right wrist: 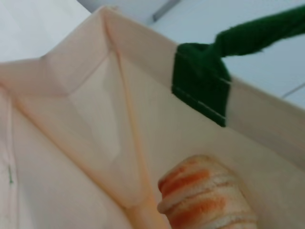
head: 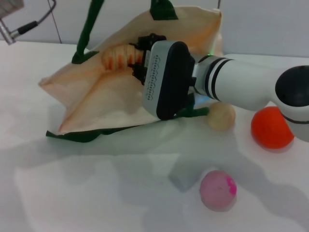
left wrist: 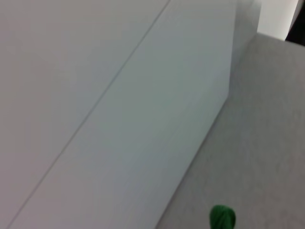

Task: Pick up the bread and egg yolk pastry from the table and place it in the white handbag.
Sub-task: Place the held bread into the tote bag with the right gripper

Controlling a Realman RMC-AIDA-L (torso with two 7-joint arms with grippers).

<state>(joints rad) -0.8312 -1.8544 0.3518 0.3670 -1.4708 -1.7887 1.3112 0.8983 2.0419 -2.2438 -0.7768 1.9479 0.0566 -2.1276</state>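
Note:
The white handbag (head: 91,99) lies open on the table with dark green handles (head: 87,34). My right gripper (head: 136,59) reaches into its mouth, opening around the striped tan and orange-red bread (head: 117,57), which hangs inside the opening. The right wrist view shows the bread's end (right wrist: 205,202) against the bag's cream inner wall (right wrist: 71,143) and a green strap patch (right wrist: 200,81). The egg yolk pastry (head: 221,116), a pale beige ball, sits on the table just right of the bag, beneath my right forearm. My left gripper (head: 8,28) is moving at the far left edge.
A smooth orange sphere (head: 271,127) sits at the right on the white table. A pink ball with a magenta spot (head: 218,189) lies near the front. A grey wall stands behind the table. The left wrist view shows only the wall and a green scrap (left wrist: 222,217).

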